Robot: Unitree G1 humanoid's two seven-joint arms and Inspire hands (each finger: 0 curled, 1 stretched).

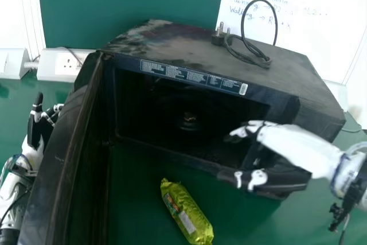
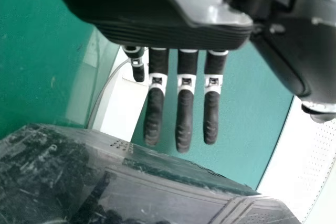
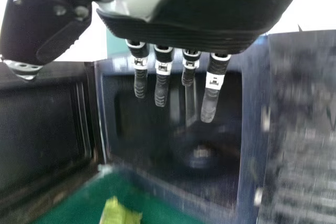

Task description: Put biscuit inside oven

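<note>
Before the oven (image 1: 183, 47), right robot hand (image 1: 276, 138) hovers, outstretched.

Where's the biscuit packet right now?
Head view, bottom centre: the biscuit packet lies on the green table, in front of the microwave oven, right of its open door.

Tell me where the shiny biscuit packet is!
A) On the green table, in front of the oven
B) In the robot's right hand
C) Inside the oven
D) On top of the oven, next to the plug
A, because the yellow-green packet lies on the green table, outside the oven and in front of its opening.
</note>
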